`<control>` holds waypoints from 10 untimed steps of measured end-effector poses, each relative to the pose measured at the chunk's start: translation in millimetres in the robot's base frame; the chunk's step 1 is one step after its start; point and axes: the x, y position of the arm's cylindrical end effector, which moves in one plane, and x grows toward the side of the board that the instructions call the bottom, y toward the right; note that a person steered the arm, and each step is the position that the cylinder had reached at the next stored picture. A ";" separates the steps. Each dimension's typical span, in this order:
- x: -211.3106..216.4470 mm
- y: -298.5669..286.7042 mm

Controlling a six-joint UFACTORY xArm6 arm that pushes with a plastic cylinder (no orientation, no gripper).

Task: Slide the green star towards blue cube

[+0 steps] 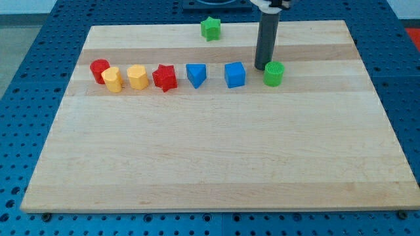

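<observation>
The green star [210, 28] sits near the board's top edge, a little left of centre. The blue cube [235, 75] stands in the row of blocks below and to the right of the star. My tip [261, 68] rests on the board just right of the blue cube and touching or almost touching the left side of a green cylinder [273, 74]. The tip is well below and to the right of the green star.
A row along the view's upper left holds a red cylinder [99, 69], a yellow block [113, 80], a yellow hexagon-like block [137, 77], a red star [165, 77] and a blue triangle-like block [195, 75]. The wooden board [216, 157] lies on a blue perforated table.
</observation>
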 end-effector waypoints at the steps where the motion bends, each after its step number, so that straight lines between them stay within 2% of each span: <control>1: -19.3 -6.9; 2: -48.7 -55.6; 3: -56.6 -131.2; 4: -88.6 -179.4; 5: -138.9 -196.3; 7: -140.6 -177.0; 9: -139.6 -70.6; 10: -141.0 -45.5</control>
